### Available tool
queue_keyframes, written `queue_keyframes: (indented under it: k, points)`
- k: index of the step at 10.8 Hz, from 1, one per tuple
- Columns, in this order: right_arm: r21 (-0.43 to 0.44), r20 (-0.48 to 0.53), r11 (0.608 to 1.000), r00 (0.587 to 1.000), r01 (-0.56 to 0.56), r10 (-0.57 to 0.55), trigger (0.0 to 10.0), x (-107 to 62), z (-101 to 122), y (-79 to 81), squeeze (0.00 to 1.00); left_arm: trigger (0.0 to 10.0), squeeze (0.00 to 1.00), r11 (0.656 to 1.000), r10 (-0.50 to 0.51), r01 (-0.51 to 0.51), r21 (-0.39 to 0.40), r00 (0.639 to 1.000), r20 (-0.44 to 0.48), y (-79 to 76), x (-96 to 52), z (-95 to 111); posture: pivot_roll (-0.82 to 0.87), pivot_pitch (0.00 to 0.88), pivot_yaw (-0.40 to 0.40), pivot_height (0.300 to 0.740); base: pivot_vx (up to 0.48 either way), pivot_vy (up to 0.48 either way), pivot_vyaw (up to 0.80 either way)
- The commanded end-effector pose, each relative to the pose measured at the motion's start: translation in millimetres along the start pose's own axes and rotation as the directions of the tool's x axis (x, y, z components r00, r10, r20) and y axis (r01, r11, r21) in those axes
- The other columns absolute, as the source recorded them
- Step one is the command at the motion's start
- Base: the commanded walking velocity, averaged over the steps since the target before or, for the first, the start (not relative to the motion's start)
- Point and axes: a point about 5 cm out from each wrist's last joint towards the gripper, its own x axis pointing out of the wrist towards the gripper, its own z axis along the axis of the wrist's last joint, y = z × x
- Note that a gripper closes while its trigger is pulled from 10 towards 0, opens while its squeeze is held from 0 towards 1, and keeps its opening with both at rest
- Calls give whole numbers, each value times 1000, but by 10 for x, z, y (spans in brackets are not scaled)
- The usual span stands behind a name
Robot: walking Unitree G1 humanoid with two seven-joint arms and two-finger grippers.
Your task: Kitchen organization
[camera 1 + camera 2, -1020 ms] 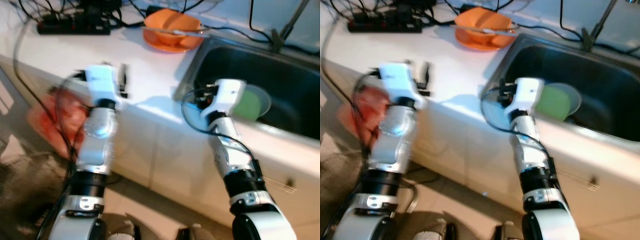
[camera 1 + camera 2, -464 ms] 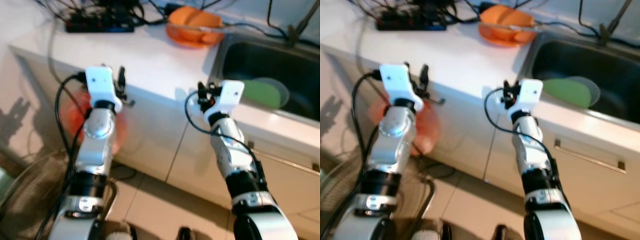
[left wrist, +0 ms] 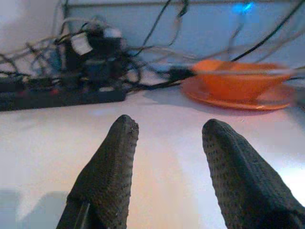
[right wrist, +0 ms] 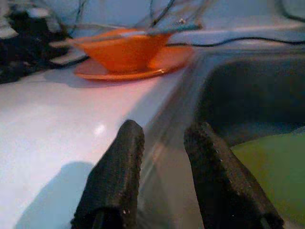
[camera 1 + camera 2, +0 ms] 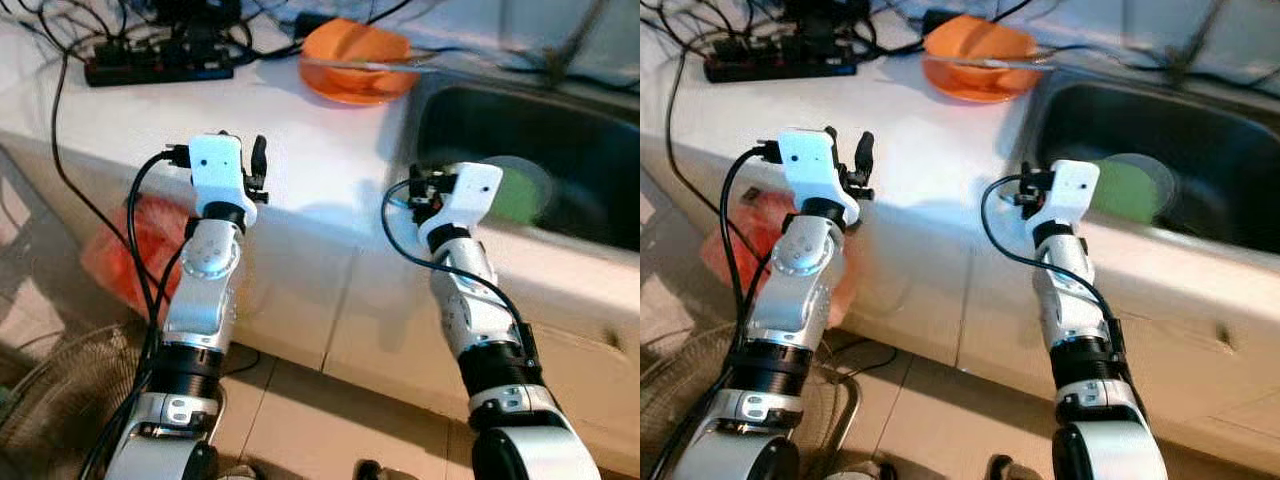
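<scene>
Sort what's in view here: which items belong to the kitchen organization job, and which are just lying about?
Likely part of the job:
- orange bowl on an orange plate, a utensil across the bowl
- green plate in the dark metal sink
- left tool and right tool, both open and empty

Lying about:
- black power strip with tangled cables
- red plastic bag below the white counter

We had both silver arms raised in front of us, elbows bent, forearms pointing up and forward. Our left hand [image 3: 167, 143] was up at the front edge of the counter [image 5: 300, 160], its two black fingers [image 3: 107, 171] spread with a clear gap and nothing between them. Our right hand [image 4: 159, 143] sat a bit lower, fingers also parted and holding nothing. Black cables looped off both wrists.
</scene>
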Motion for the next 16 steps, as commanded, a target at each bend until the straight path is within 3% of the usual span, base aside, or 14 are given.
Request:
queue_keyframes:
  k: [1, 6, 13, 16]
  points:
    - [-4, -6, 1000, 1000, 10, -10, 10000, -7, 6, -51, 0, 10000, 0, 1000, -22, 22, -2, 1000, 12, -57, 17, 47, 71, 147, -33, 740, 431, 0, -781]
    - [-14, -11, 1000, 1000, 11, -11, 10000, 1, -2, -36, 0, 10000, 0, 997, -70, 69, 15, 997, 19, -131, 17, 56, 72, 139, -32, 740, 308, 0, -616]
    - [-10, 5, 999, 999, 48, -48, 10000, 6, 21, -112, 0, 10000, 0, 983, -165, 169, -72, 985, 54, -263, -10, 139, 73, 131, -31, 740, 0, 0, 0]
    - [-60, 50, 995, 996, 77, -74, 10000, 52, 219, -254, 0, 10000, 0, 961, -273, 274, -33, 961, 34, -269, -20, 184, 69, 135, -30, 740, 0, 0, 0]
